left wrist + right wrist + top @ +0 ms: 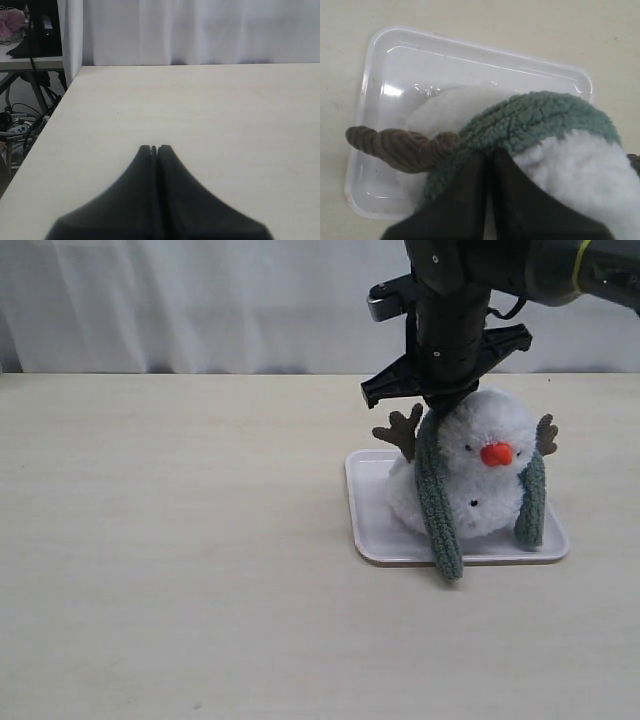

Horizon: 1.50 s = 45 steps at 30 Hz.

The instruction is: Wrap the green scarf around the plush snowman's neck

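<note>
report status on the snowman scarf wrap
Left gripper shut, over table. Right gripper shut on green scarf beside plush snowman's head. Scarf ends hang both sides, uncrossed. Nothing in the way.

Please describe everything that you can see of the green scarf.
The green scarf is a fuzzy, grey-green knitted strip. It is draped behind the head and neck of the plush snowman. Its two ends hang beside the face, and the longer one reaches past the front edge of the tray. The shut right gripper touches it on top; whether it pinches the fabric is unclear.
</note>
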Each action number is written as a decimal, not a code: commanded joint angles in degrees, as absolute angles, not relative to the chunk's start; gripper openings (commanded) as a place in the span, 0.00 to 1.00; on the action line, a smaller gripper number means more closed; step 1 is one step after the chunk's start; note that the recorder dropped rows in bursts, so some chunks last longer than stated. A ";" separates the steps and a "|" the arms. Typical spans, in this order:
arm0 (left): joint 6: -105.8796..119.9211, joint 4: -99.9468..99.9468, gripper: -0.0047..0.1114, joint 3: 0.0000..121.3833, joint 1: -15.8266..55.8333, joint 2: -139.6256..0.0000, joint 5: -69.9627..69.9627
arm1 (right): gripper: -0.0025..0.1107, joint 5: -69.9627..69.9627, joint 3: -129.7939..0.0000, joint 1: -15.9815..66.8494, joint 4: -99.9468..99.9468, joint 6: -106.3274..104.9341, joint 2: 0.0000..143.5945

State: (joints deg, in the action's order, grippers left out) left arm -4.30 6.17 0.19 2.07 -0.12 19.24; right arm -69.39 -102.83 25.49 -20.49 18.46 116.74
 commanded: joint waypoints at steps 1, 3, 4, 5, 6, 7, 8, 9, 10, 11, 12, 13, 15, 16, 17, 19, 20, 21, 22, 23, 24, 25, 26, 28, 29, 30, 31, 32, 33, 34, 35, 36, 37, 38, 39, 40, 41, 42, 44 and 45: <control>-4.36 5.92 0.04 0.00 1.99 0.00 18.51 | 0.06 -69.96 -103.29 25.34 -19.89 18.25 119.16; -4.36 5.92 0.04 0.00 1.99 0.00 18.51 | 0.06 -69.96 -103.29 25.47 -19.89 18.03 119.93; -4.36 5.92 0.04 0.00 1.99 0.00 18.51 | 0.06 -69.96 -103.29 25.47 -19.77 18.03 120.59; -4.36 5.92 0.04 0.00 1.99 0.00 18.51 | 0.06 -69.96 -103.29 25.47 -19.67 18.03 120.71; -4.36 5.92 0.04 0.00 1.99 0.00 18.51 | 0.06 -69.96 -103.29 25.47 -19.68 18.03 120.82; -4.36 5.92 0.04 0.00 1.99 0.00 18.51 | 0.06 -69.96 -103.29 25.47 -19.68 18.03 120.82; -4.36 5.92 0.04 0.00 1.99 0.00 18.51 | 0.06 -69.96 -103.29 25.47 -19.68 17.89 120.58; -4.36 5.92 0.04 0.00 1.99 0.00 18.51 | 0.06 -69.96 -103.29 25.47 -19.68 17.65 120.29; -4.36 5.92 0.04 0.00 1.99 0.00 18.51 | 0.06 -69.96 -103.29 25.47 -18.41 16.89 119.34; -4.36 5.92 0.04 0.00 1.99 0.00 18.51 | 0.06 -69.96 -103.29 25.47 -17.48 15.72 118.69; -4.36 5.92 0.04 0.00 1.99 0.00 18.51 | 0.06 -69.96 -103.29 25.47 -15.38 13.97 116.94; -4.36 5.92 0.04 0.00 1.99 0.00 18.51 | 0.06 -69.96 -103.29 25.47 -13.66 12.97 115.50; -4.36 5.92 0.04 0.00 1.99 0.00 18.51 | 0.06 -69.96 -103.29 25.47 -12.45 12.22 113.23; -4.36 5.92 0.04 0.00 1.99 0.00 18.51 | 0.06 -69.96 -103.29 25.47 -12.45 12.22 112.46; -4.36 5.92 0.04 0.00 1.99 0.00 18.51 | 0.06 -69.96 -103.29 25.47 -12.45 12.22 111.82; -4.36 5.92 0.04 0.00 1.99 0.00 18.51 | 0.06 -69.96 -102.92 25.47 -12.05 12.22 111.34; -4.36 5.92 0.04 0.00 1.99 0.00 18.51 | 0.06 -69.96 -102.55 25.47 -11.89 12.22 111.34; -4.36 5.92 0.04 0.00 1.99 0.00 18.51 | 0.06 -69.96 -101.92 25.47 -11.35 12.22 111.34; -4.36 5.92 0.04 0.00 1.99 0.00 18.51 | 0.06 -69.96 -100.90 25.47 -11.22 12.22 111.34; -4.36 5.92 0.04 0.00 1.99 0.00 18.51 | 0.06 -69.96 -99.63 25.47 -11.32 12.22 111.34; -4.36 5.92 0.04 0.00 1.99 0.00 18.51 | 0.06 -69.96 -98.32 25.47 -11.70 12.22 111.34; -4.36 5.92 0.04 0.00 1.99 0.00 18.51 | 0.06 -69.96 -97.05 25.47 -12.01 12.22 111.34; -4.36 5.92 0.04 0.00 1.99 0.00 18.51 | 0.06 -68.87 -96.07 25.47 -12.64 12.22 111.34; -4.36 5.92 0.04 0.00 1.99 0.00 18.51 | 0.06 -65.56 -94.36 25.47 -13.70 12.87 111.34; -4.36 5.92 0.04 0.00 1.99 0.00 18.51 | 0.06 -64.00 -93.92 25.47 -13.68 13.13 111.34; -4.36 5.92 0.04 0.00 1.99 0.00 18.51 | 0.06 -62.47 -93.45 25.47 -13.68 13.28 111.34; -4.36 5.92 0.04 0.00 1.99 0.00 18.51 | 0.06 -61.21 -93.17 25.47 -13.52 13.28 111.34; -4.36 5.92 0.04 0.00 1.99 0.00 18.51 | 0.06 -60.44 -92.87 25.47 -13.29 13.28 111.34; -4.36 5.92 0.04 0.00 1.99 0.00 18.51 | 0.06 -59.54 -92.61 25.47 -13.29 13.28 111.48; -4.36 5.92 0.04 0.00 1.99 0.00 18.51 | 0.06 -59.24 -92.31 25.47 -13.29 13.28 111.61; -4.36 5.92 0.04 0.00 1.99 0.00 18.51 | 0.06 -58.93 -92.24 25.47 -13.29 13.28 111.86; -4.36 5.92 0.04 0.00 1.99 0.00 18.51 | 0.06 -58.96 -92.24 25.34 -13.29 13.28 112.30; -4.36 5.92 0.04 0.00 1.99 0.00 18.51 | 0.06 -58.96 -92.24 25.34 -13.29 13.28 112.79; -4.36 5.92 0.04 0.00 1.99 0.00 18.51 | 0.06 -59.09 -92.24 25.34 -13.29 13.28 113.21; -4.36 5.92 0.04 0.00 1.99 0.00 18.51 | 0.06 -59.15 -92.24 25.34 -13.29 13.28 113.75; -4.36 5.92 0.04 0.00 1.99 0.00 18.51 | 0.06 -59.15 -92.24 25.34 -13.29 13.28 113.90; -4.36 5.92 0.04 0.00 1.99 0.00 18.51 | 0.06 -59.15 -92.24 25.34 -13.29 13.28 114.15; -4.36 5.92 0.04 0.00 1.99 0.00 18.51 | 0.06 -59.15 -92.39 25.34 -13.29 13.13 114.01; -4.36 5.92 0.04 0.00 1.99 0.00 18.51 | 0.06 -59.38 -93.93 25.34 -13.39 12.42 112.57; -4.36 5.92 0.04 0.00 1.99 0.00 18.51 | 0.06 -59.48 -94.78 25.34 -13.53 12.20 111.94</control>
